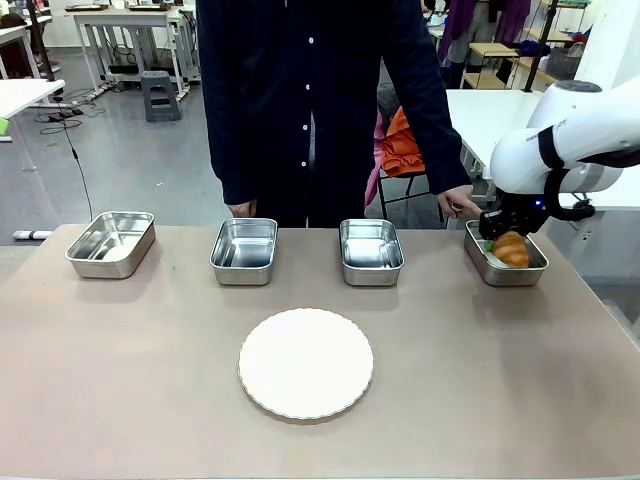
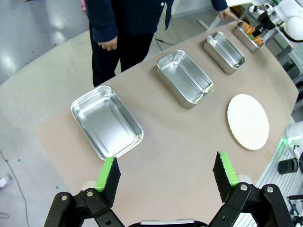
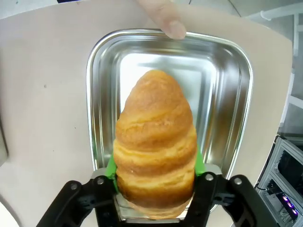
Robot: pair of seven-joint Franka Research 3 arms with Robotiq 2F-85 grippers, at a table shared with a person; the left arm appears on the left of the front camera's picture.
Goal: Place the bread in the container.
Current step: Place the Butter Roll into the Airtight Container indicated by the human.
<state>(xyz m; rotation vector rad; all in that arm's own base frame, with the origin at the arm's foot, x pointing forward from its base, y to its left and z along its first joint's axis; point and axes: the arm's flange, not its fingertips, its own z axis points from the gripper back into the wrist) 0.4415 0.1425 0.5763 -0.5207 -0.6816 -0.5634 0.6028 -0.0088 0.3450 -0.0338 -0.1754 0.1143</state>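
Hovering my right gripper [image 3: 156, 182] over the far-right container [image 1: 505, 268], I've got the bread [image 3: 156, 146] between the green pads, which sit against its two flanks, so I read this as a grip on the croissant, though whether the pads are easing off I can't tell. It points lengthwise down the pan because that's the long way of the rectangle, and it fits the floor that way. In the front view the bread [image 1: 511, 249] sits low, within the rim, so my guess is the drop is close. A person's fingertip [image 3: 166, 19] rests on the far rim of the container [image 3: 236, 94], probably steadying it or marking it as the one to use. The croissant is golden-brown, ridged in bands, tapered to a rounded tip, flaky-looking and likely soft, so a light squeeze suits it. The pan is shiny steel, shallow, with rounded corners and a rolled rim; three more like it [image 1: 244, 250] line the far side of the matte brownish worktop [image 1: 120, 380], and a round white plate [image 1: 306, 362] with a fluted edge lies nearer. My left gripper [image 2: 165, 177] hangs high above the worktop, jaws wide apart and holding nothing, out of the way.
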